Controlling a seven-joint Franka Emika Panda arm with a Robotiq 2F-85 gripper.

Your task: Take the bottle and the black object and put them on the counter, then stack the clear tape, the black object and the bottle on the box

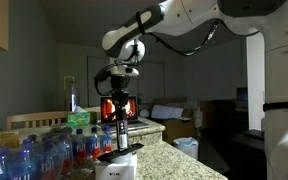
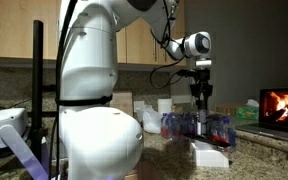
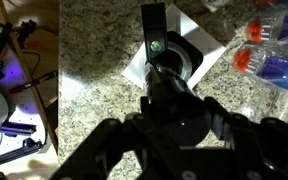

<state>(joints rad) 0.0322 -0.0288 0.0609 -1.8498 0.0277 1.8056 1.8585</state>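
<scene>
While the jaws pinch the slim dark bottle [image 1: 121,134] near its top, its long axis stands vertical, directly over the small white rectangular box [image 1: 117,168] on the speckled granite surface [image 1: 174,160]. A long, flat black object [image 3: 174,57] already sits on the clear tape on that box.

The slim dark bottle [image 1: 121,134] stands upright atop the long, flat black object [image 1: 122,151] on the white box [image 1: 116,169].
</scene>
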